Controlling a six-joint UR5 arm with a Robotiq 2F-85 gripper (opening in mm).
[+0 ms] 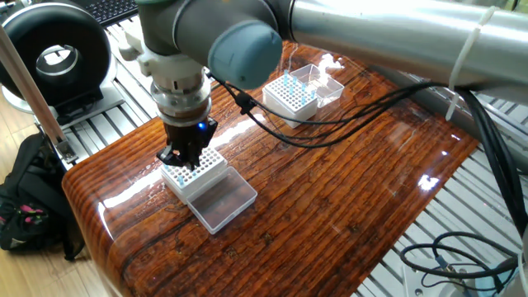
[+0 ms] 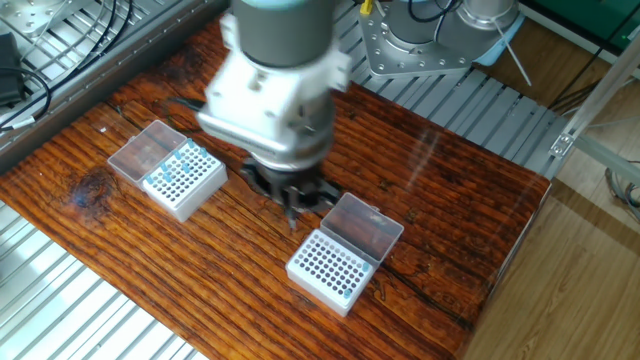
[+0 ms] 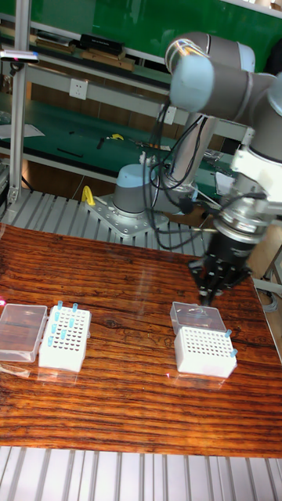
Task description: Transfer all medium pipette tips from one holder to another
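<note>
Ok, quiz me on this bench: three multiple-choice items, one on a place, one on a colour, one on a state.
1. The gripper hangs nearest to:
A) the fuller rack
B) the nearly empty rack
C) neither, it is parked far from both

2. The tips are:
A) red
B) pale blue
C) black

3. The clear lids of the two racks are:
A) shut
B) open, lying flat beside their racks
C) stacked on each other

Answers:
1 B: its fingers are just above that rack, well away from the fuller rack.
2 B: the little cones standing in the white grid look pale blue.
3 B: each lid lies flat against one side of its rack, leaving the grid of holes uncovered.
</note>
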